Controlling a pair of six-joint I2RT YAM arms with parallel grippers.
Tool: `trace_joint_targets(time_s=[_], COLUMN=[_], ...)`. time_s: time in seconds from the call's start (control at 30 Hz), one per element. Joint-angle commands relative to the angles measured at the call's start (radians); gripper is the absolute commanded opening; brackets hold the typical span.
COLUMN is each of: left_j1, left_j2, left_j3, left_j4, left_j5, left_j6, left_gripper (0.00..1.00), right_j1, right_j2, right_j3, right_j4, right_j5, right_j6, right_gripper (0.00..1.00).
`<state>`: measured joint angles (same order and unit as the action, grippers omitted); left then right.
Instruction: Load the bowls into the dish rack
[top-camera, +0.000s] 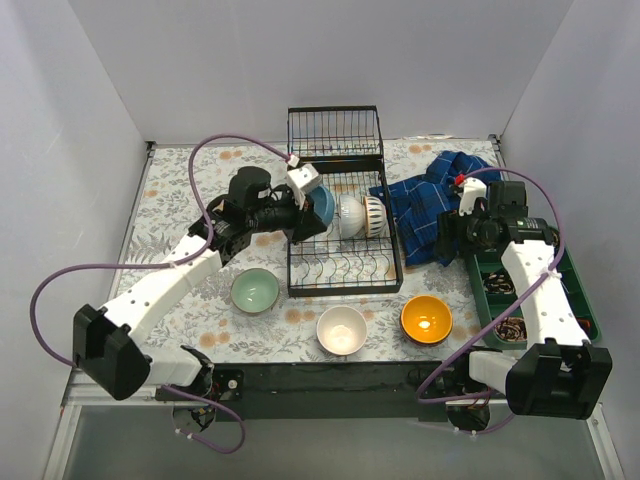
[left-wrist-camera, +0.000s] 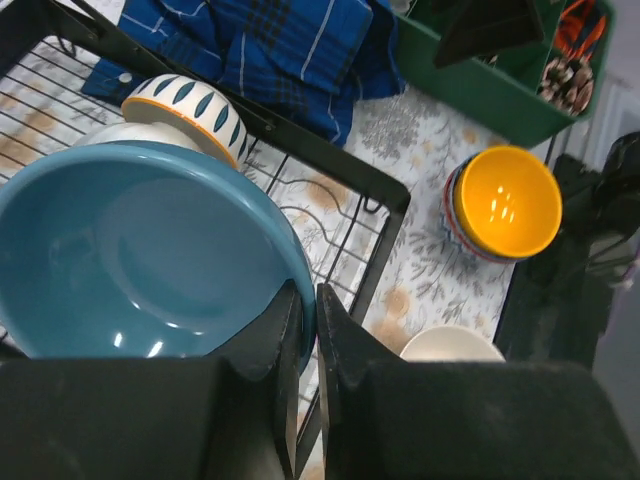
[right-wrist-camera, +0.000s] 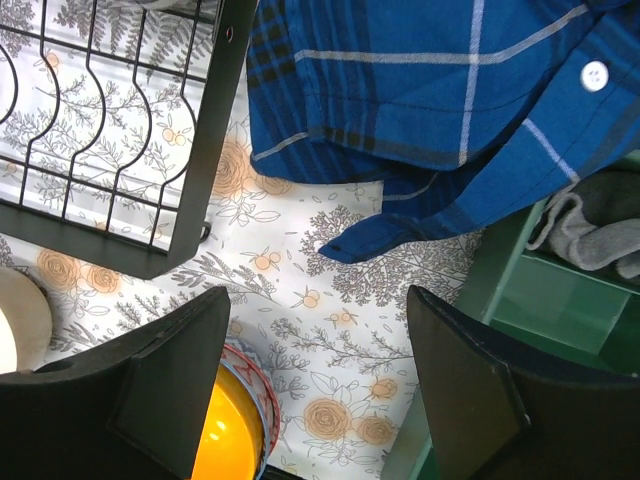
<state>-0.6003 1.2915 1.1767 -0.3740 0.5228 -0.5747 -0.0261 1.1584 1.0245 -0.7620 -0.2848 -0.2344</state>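
The black wire dish rack (top-camera: 345, 272) stands at the table's middle. My left gripper (top-camera: 308, 215) is shut on the rim of a blue bowl (left-wrist-camera: 140, 255) and holds it in the air above the rack (left-wrist-camera: 385, 195). Two white bowls, one of them patterned, stand on edge in the rack; one of them (left-wrist-camera: 190, 105) also shows in the left wrist view. On the table in front lie a green bowl (top-camera: 255, 291), a white bowl (top-camera: 341, 329) and an orange bowl (top-camera: 426, 319). My right gripper (right-wrist-camera: 315, 375) is open and empty above the table, right of the rack and behind the orange bowl (right-wrist-camera: 215, 440).
A blue plaid shirt (top-camera: 430, 200) lies right of the rack. A green compartment tray (top-camera: 560, 290) with small items runs along the right edge. The rack's upright basket section (top-camera: 335, 130) stands at the back. White walls close in the table.
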Motion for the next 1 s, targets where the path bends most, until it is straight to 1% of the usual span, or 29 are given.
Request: trace_joint_targets(time_s=[0.0, 0.07, 0.1, 0.13, 0.17, 0.2, 0.23, 0.27, 0.37, 0.4, 0.47, 0.57, 0.67, 0.8, 0.87, 0.9, 0.97], left_j1=[0.053, 0.077, 0.086, 0.103, 0.109, 0.123, 0.131, 0.148, 0.187, 0.203, 0.223, 0.250, 0.264, 0.263, 0.263, 0.263, 0.261], left_j2=[0.037, 0.083, 0.104, 0.121, 0.155, 0.169, 0.184, 0.221, 0.320, 0.351, 0.402, 0.488, 0.573, 0.693, 0.741, 0.750, 0.781], left_j3=[-0.107, -0.139, -0.147, -0.156, -0.176, -0.184, -0.193, -0.216, -0.235, -0.247, -0.256, -0.267, -0.247, -0.187, -0.158, -0.149, -0.121], left_j4=[0.516, 0.595, 0.665, 0.703, 0.742, 0.797, 0.825, 0.910, 1.039, 1.102, 1.167, 1.265, 1.365, 1.440, 1.481, 1.491, 1.517], left_j5=[0.167, 0.225, 0.242, 0.262, 0.279, 0.272, 0.270, 0.290, 0.299, 0.307, 0.307, 0.284, 0.304, 0.335, 0.355, 0.359, 0.370], left_j6=[-0.331, -0.423, -0.465, -0.553, -0.591, -0.656, -0.686, -0.726, -0.925, -0.953, -1.057, -1.131, -1.204, -1.266, -1.310, -1.315, -1.332], left_gripper=[0.00, 0.00, 0.00, 0.00, 0.00, 0.00, 0.00, 0.00, 0.00, 0.00, 0.00, 0.00, 0.01, 0.03, 0.02, 0.00, 0.00], right_j1=[-0.001, -0.001, -0.001, -0.003, -0.003, -0.003, -0.001, -0.001, -0.003, -0.003, -0.003, -0.003, -0.003, -0.003, -0.003, -0.003, -0.003], right_j2=[0.003, 0.007, 0.007, 0.009, 0.011, 0.011, 0.012, 0.014, 0.024, 0.033, 0.041, 0.053, 0.076, 0.109, 0.115, 0.116, 0.118], right_j3=[0.071, 0.072, 0.074, 0.074, 0.074, 0.071, 0.069, 0.066, 0.071, 0.080, 0.086, 0.088, 0.095, 0.105, 0.111, 0.111, 0.106], right_j4=[-0.029, -0.042, -0.043, -0.045, -0.049, -0.051, -0.051, -0.051, -0.057, -0.065, -0.069, -0.072, -0.072, -0.071, -0.071, -0.071, -0.072], right_j5=[0.025, 0.036, 0.039, 0.045, 0.049, 0.053, 0.055, 0.059, 0.079, 0.087, 0.091, 0.095, 0.101, 0.102, 0.104, 0.104, 0.104], right_j6=[0.003, 0.000, 0.000, 0.000, 0.000, -0.002, 0.000, 0.000, -0.009, -0.013, -0.017, -0.019, -0.023, -0.028, -0.029, -0.031, -0.031], right_gripper=[0.80, 0.80, 0.80, 0.80, 0.80, 0.80, 0.80, 0.80, 0.80, 0.80, 0.80, 0.80, 0.80, 0.80, 0.80, 0.80, 0.80])
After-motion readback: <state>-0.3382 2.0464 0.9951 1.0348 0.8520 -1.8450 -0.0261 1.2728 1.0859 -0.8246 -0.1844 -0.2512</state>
